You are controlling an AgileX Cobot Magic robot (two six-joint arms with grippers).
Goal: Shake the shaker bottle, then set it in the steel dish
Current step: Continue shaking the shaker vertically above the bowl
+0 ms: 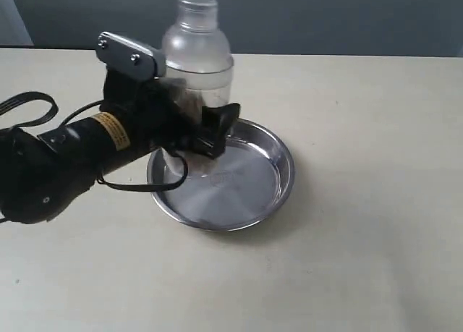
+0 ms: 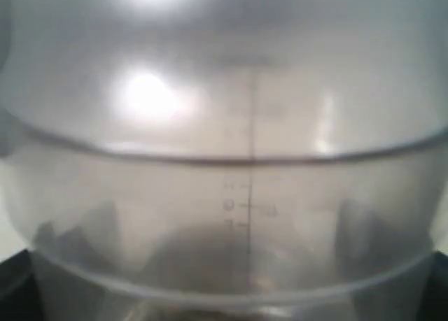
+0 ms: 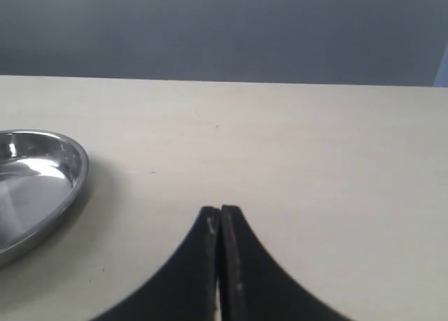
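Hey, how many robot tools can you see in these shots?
2. The left tool grips the shaker bottle at the steel dish. The right tool, closed, is over the table beside that dish, shown only in its wrist view.

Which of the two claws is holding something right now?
The left claw: it is closed around the shaker bottle, over the steel dish. The right claw is pressed shut on nothing, low over the table.
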